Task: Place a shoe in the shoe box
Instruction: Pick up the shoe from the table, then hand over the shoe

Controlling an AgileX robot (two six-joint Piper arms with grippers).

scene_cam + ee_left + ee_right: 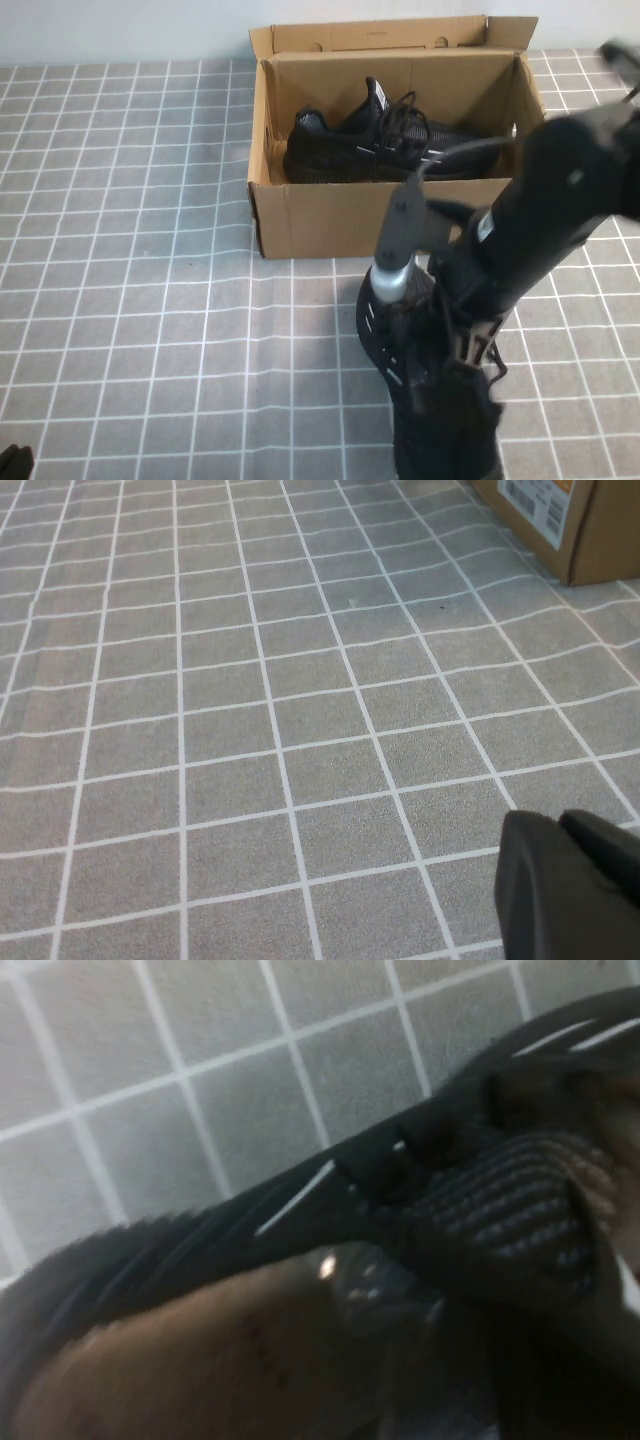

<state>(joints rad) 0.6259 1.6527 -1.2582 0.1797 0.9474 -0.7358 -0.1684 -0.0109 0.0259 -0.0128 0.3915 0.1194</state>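
The shoe (385, 335), a black knit sneaker with thin white dashes, lies on the tiled cloth just in front of the shoe box (300, 225). The box is brown cardboard, open, with its lid flap standing up at the back. My right gripper (450, 370) is down on top of the shoe and merges with its black fabric. The right wrist view is filled by the shoe's side (300, 1200), very close. My left gripper (570, 880) is shut and empty, low at the near left corner (12, 462), far from the shoe.
The twin sneaker (370, 140), laces bunched on top, lies inside the box along its back wall. The right arm (560, 190) crosses over the box's right front corner. A labelled box corner (590, 530) shows in the left wrist view. Grey tiled cloth (130, 300) covers the table.
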